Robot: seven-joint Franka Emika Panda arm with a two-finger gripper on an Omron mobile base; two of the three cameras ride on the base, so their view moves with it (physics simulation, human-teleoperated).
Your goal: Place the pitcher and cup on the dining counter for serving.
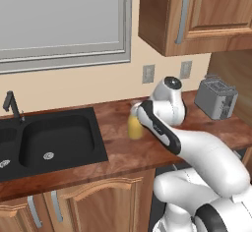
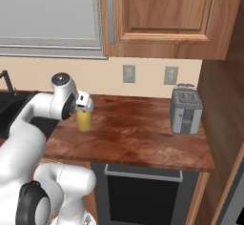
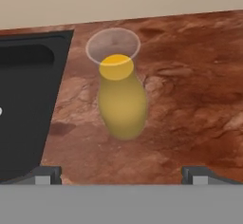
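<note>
The pitcher [image 1: 134, 128] [image 2: 85, 120] [image 3: 122, 103] stands upright on the wood worktop, a little right of the black sink. It is clear glass with yellow-orange contents and a wide clear rim. My gripper [image 2: 85, 106] [image 3: 122, 174] hangs just above and in front of it, open, and touches nothing. Its two fingertips [image 3: 47, 173] sit far apart at the bottom of the hand view, with the pitcher centred ahead of them. The arm's wrist hides the pitcher's top in the left base view. The cup and the dining counter are out of view.
A black sink [image 1: 54, 140] with a dark faucet [image 1: 12, 105] lies left of the pitcher. A silver toaster [image 1: 215, 97] [image 2: 186, 110] stands at the worktop's right end, against a wood side panel. Wall cabinets [image 2: 162, 14] hang overhead.
</note>
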